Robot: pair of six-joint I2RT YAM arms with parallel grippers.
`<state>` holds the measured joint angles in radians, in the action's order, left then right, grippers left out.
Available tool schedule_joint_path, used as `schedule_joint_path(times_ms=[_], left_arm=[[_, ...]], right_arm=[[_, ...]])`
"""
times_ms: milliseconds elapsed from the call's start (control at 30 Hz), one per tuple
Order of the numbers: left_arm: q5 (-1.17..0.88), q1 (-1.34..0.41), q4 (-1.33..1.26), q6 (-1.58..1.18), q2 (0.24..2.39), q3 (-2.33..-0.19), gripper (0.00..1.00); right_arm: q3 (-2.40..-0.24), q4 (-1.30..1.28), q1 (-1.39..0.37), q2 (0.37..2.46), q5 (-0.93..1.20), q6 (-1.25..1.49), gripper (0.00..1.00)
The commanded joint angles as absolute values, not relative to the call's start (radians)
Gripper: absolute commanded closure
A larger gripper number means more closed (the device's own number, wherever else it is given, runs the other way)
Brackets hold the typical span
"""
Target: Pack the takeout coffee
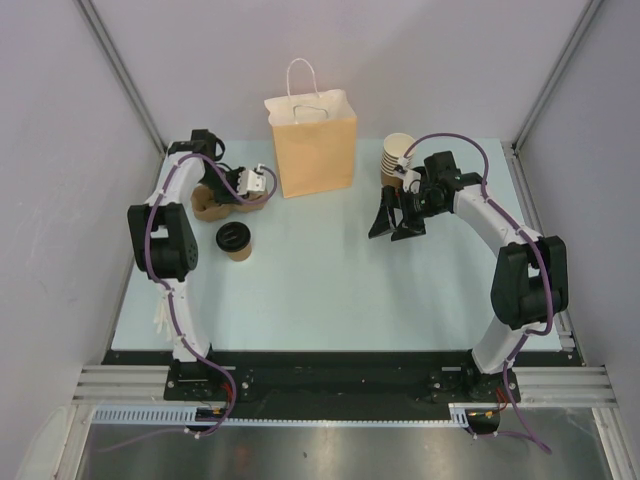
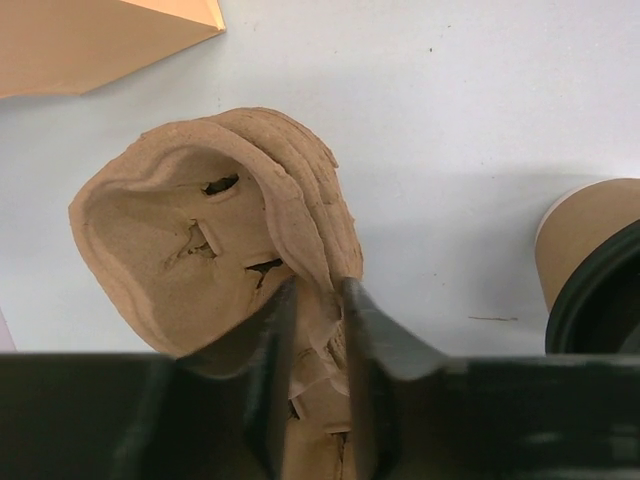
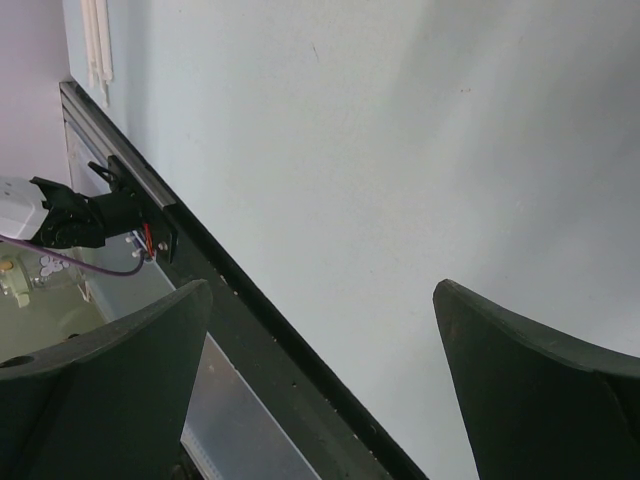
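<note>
The takeout coffee (image 1: 234, 241), a small brown cup with a black lid, stands on the table left of centre; its side shows at the right edge of the left wrist view (image 2: 592, 255). Behind it lies a brown moulded pulp cup carrier (image 1: 207, 206), with my left gripper (image 1: 226, 194) down on it. In the left wrist view the gripper (image 2: 320, 292) has its two dark fingers closed on the carrier's (image 2: 170, 250) folded wall. The tan paper bag (image 1: 312, 148) stands upright at the back centre. My right gripper (image 1: 393, 228) hangs open over bare table, nothing between its fingers (image 3: 320, 300).
A stack of lidless tan cups (image 1: 397, 158) stands at the back right, just behind the right wrist. A corner of the bag (image 2: 100, 40) lies close to the carrier. The table's near edge rail (image 3: 250, 330) shows in the right wrist view.
</note>
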<state>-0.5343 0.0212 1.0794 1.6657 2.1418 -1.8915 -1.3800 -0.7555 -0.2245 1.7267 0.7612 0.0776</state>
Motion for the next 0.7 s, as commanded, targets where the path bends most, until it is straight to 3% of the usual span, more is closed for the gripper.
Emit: schedule_joint_path(times_ms=[0, 200, 667], left_arm=[[-0.572, 0.014, 1.098, 1.663, 2.148, -1.94, 0.79], [-0.569, 0.014, 1.109, 1.651, 2.143, -1.957, 1.0], [-0.528, 0.009, 1.051, 1.582, 2.04, -1.97, 1.0]], right_arm=[[-1.382, -0.761, -0.218, 1.729, 0.781, 0.071, 0.0], [-1.382, -0.758, -0.218, 1.727, 0.782, 0.077, 0.0], [-1.382, -0.753, -0.218, 1.713, 0.793, 0.08, 0.0]])
